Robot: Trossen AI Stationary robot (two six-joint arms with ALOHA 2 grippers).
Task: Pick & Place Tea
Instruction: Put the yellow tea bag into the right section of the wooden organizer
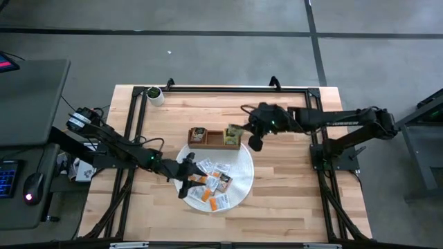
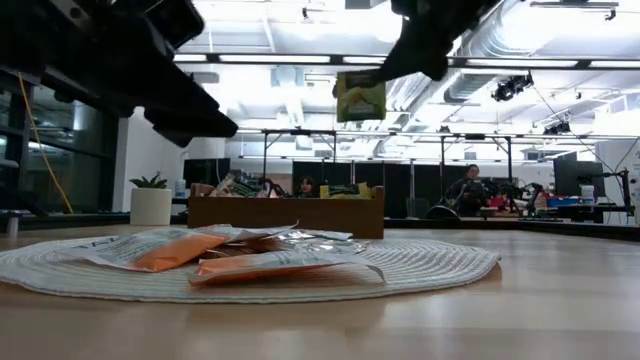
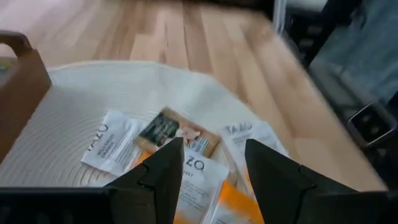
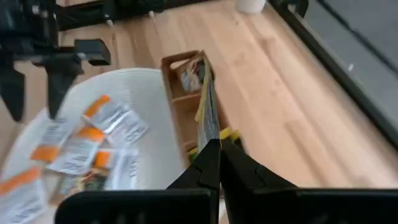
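Orange tea packets [image 2: 200, 262] lie scattered on the white mat [image 1: 243, 181], directly beneath the left gripper [image 1: 187, 181], jaws open and empty. Right gripper [image 1: 243, 131] pinches one green packet [image 2: 360, 96] hanging edge-down above the wooden tray [image 1: 214, 144], at its right-end compartment

A grey floor [image 1: 221, 17] crossed by dark seams surrounds the wooden table [image 1: 291, 200]. On the left arm's side stands a grey desk [image 1: 28, 138] with a mouse [image 1: 32, 187]. Beyond the table's far edge, strip lights [image 2: 290, 58] run along a white ceiling, with a person [image 2: 470, 185] seated behind.
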